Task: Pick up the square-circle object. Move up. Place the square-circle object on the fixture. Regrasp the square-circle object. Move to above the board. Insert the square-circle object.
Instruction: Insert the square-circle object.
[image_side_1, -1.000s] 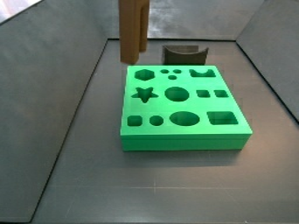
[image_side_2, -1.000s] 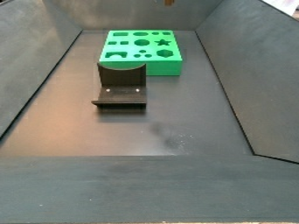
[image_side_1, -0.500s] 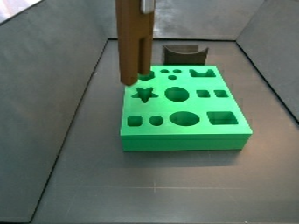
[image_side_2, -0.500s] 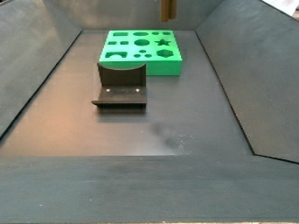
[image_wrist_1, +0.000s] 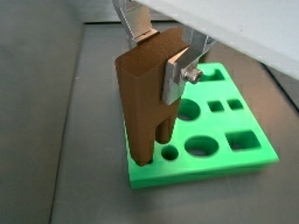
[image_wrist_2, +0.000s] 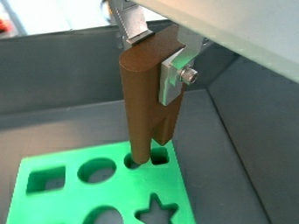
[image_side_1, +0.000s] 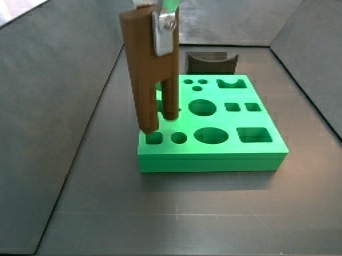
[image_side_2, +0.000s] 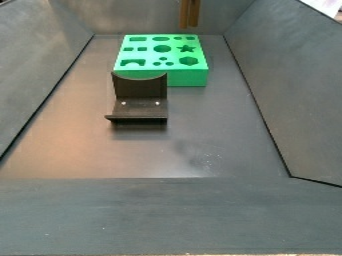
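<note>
The gripper is shut on the upper part of the square-circle object, a long brown peg that hangs upright. In both wrist views the silver fingers clamp the peg from two sides. Its lower end is over the green board, by a small round hole near one corner; I cannot tell whether it touches. In a side view only the peg's tip shows above the board. The dark fixture stands apart, bare.
Grey walls rise around the dark floor. The fixture stands just behind the board in a side view. The board has star, round, square and oval holes.
The gripper has brought the peg down above the near left corner of the board, so the lower end now sits close to the surface.
</note>
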